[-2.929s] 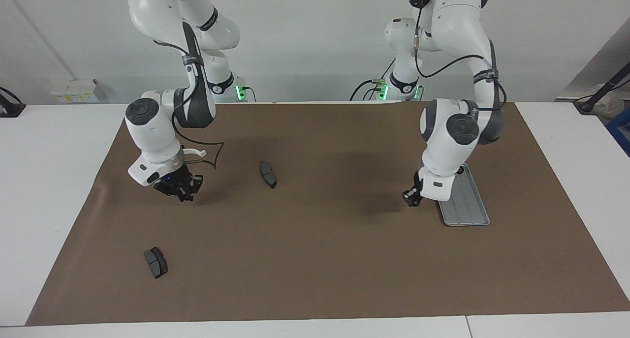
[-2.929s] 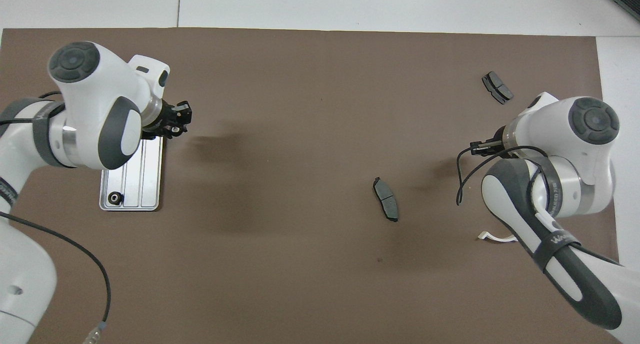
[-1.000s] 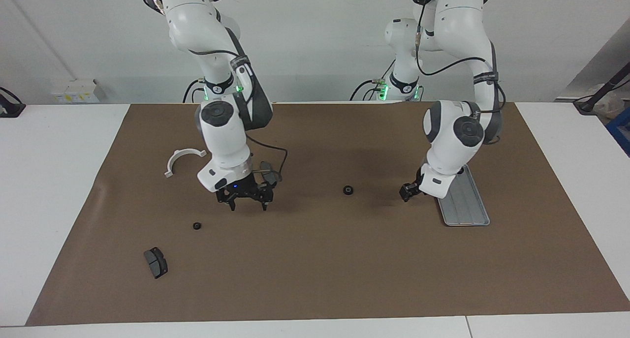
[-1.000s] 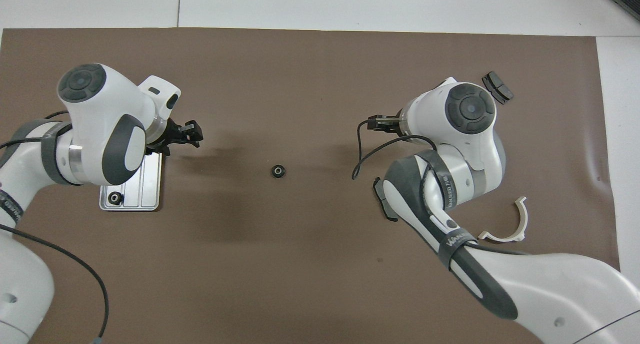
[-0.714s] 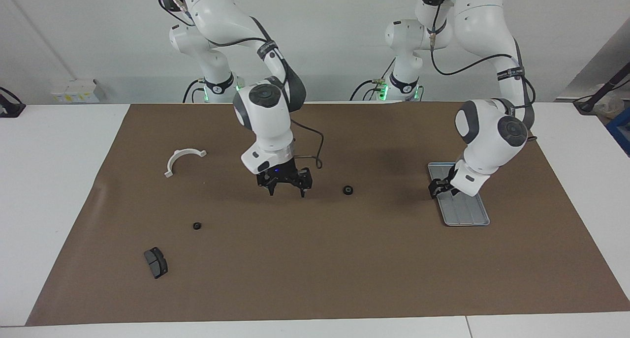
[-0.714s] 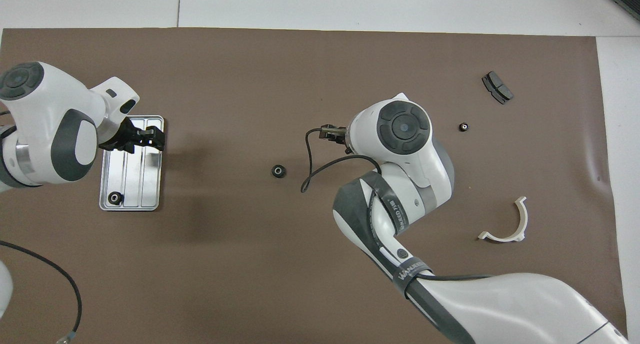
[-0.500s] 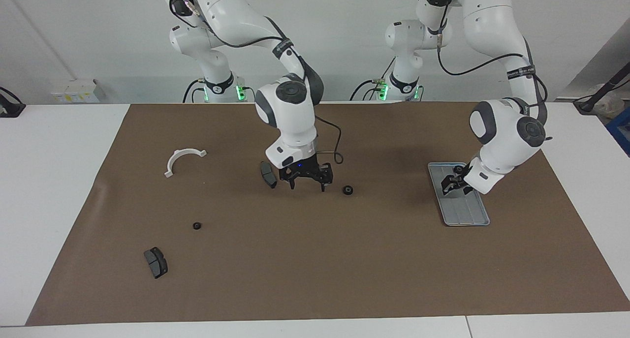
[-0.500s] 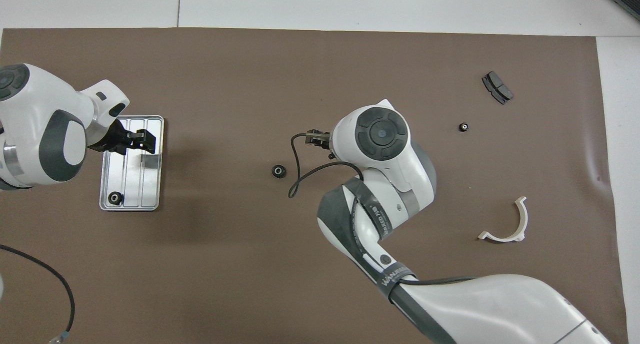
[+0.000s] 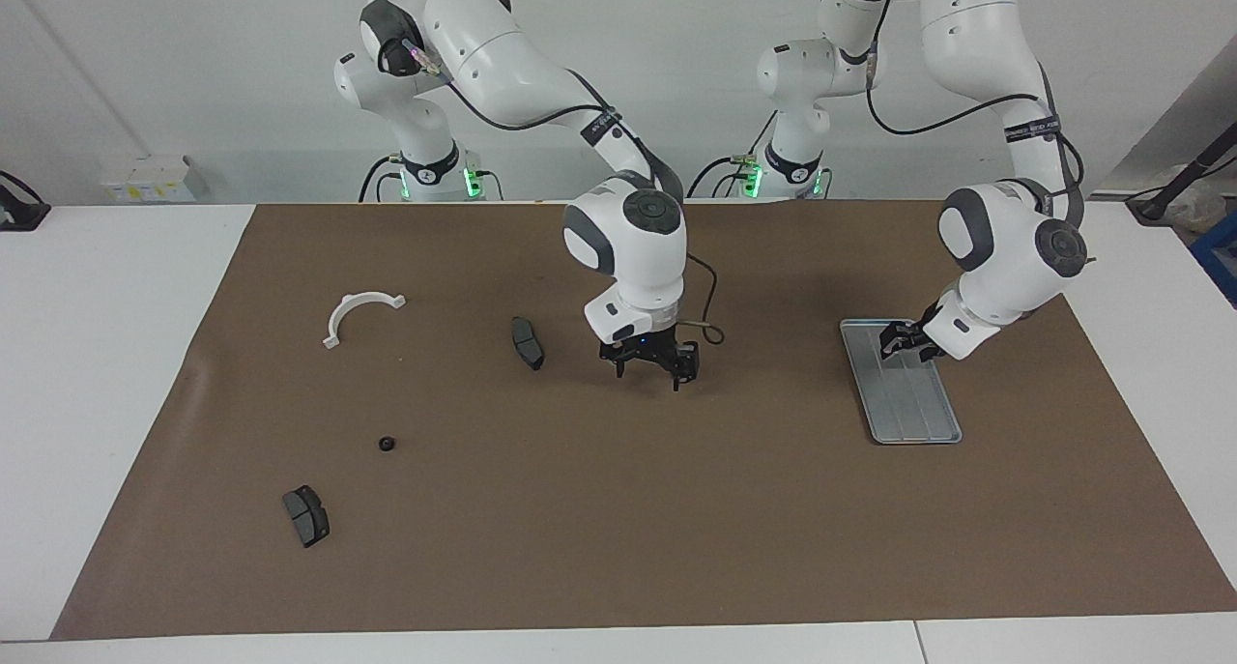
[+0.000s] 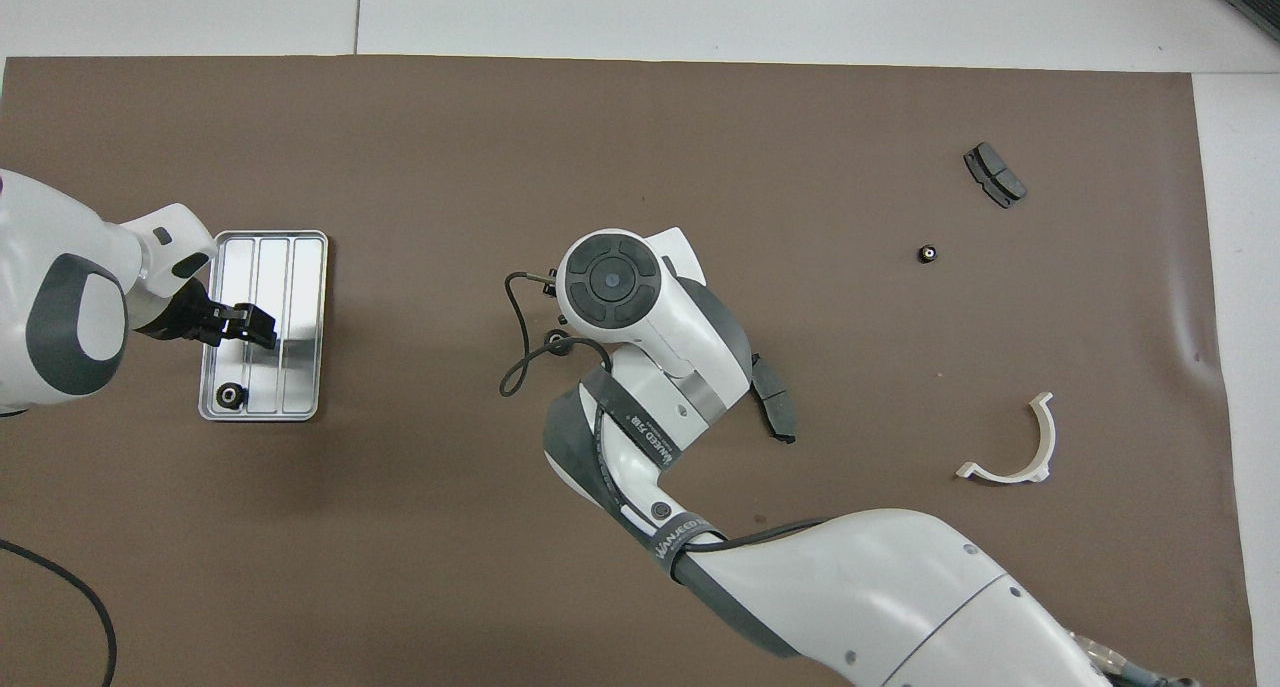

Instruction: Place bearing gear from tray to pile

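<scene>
The grey tray (image 10: pixel 300 267) lies toward the left arm's end, with one small black bearing gear (image 10: pixel 232 395) on its end nearest the robots. My left gripper (image 10: pixel 250 325) hovers over the tray (image 9: pixel 913 408), open and holding nothing. A second bearing gear (image 10: pixel 556 342) lies mid-mat. My right gripper (image 9: pixel 649 369) stands open just above the mat, one finger right at that gear, which the finger mostly hides in the facing view. The pile is a white half-ring bracket (image 9: pixel 359 314), two dark brake pads (image 9: pixel 527 342) (image 9: pixel 305 515) and a small black gear (image 9: pixel 387 444).
Everything rests on a brown mat (image 9: pixel 618 548) over a white table. The right arm stretches from its base across the mat's middle, its black cable looping beside the wrist.
The right arm has swung from the pile's side to the mid-mat gear and come down over it. The left gripper has drawn back over the tray toward the robots.
</scene>
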You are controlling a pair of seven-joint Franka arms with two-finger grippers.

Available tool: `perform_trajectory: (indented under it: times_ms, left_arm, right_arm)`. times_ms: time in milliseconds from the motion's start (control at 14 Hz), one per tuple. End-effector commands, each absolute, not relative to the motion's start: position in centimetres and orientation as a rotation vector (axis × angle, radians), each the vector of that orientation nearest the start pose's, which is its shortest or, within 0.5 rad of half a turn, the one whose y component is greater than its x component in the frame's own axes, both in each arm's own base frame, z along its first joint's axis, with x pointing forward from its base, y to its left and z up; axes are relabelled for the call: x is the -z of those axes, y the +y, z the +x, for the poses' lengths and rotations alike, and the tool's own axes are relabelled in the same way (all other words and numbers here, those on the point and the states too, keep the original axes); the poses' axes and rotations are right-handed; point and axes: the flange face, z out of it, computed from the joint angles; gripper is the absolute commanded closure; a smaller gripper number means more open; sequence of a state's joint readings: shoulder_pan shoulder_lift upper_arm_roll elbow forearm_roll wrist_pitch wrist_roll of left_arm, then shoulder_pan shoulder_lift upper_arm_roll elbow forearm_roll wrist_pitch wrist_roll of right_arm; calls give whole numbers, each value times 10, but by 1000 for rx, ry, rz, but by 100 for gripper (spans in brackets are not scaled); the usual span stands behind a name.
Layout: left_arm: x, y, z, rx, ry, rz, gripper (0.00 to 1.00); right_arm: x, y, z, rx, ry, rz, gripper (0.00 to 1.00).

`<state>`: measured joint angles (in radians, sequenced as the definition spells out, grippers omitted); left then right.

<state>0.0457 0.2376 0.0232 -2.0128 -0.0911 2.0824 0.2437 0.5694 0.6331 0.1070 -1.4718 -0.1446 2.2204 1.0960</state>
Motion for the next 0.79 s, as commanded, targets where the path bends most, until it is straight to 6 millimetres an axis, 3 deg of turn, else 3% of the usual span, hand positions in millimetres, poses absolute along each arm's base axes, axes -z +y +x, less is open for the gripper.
perform_trajectory:
  times_ms: [0, 143, 286, 429, 571, 714]
  left_arm:
    - [-325, 47, 548, -268, 175, -3237, 29]
    - [-322, 52, 543, -273, 144, -3238, 30]
    - [-320, 63, 538, -274, 112, -3240, 30]
    - [-317, 69, 533, -254, 85, -3240, 30]
    - [-314, 69, 530, -245, -16, -3234, 30]
    - [-308, 61, 526, -252, -76, -3227, 30]
  right_arm:
    - [-313, 468, 564, 191, 601, -3033, 0]
    - [-309, 475, 559, 183, 600, -3038, 0]
    - [-299, 495, 540, 193, 566, -3060, 0]
    - [-298, 495, 541, 212, 553, -3062, 0]
    - [-295, 493, 544, 233, 541, -3070, 16]
    - [-296, 491, 546, 247, 541, -3062, 39]
